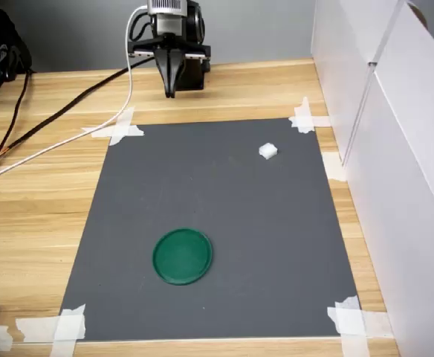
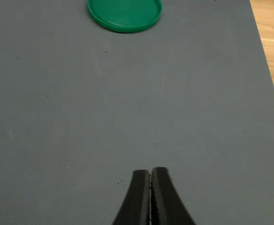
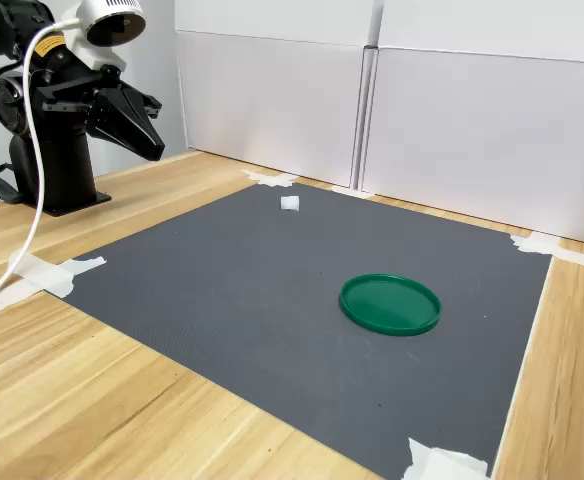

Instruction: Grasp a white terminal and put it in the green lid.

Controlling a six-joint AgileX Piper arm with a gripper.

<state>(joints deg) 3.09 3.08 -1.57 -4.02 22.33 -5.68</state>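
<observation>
A tiny white terminal [image 1: 268, 151] [image 3: 290, 203] lies on the grey mat toward its far right in the first exterior view. The green lid [image 1: 182, 255] [image 3: 390, 303] [image 2: 125, 13] rests flat and empty on the mat, nearer the front edge in the first exterior view. My gripper [image 1: 170, 92] [image 3: 156, 150] [image 2: 150, 180] hangs shut with nothing in it, above the table behind the mat's far edge, well apart from both. The wrist view shows the lid ahead of the fingertips but not the terminal.
The grey mat [image 1: 217, 223] is taped at its corners to a wooden table. White panels [image 1: 395, 149] wall the first exterior view's right side. Cables [image 1: 61, 119] run across the table at that view's left, and the arm's black base [image 3: 57, 170] stands beyond the mat.
</observation>
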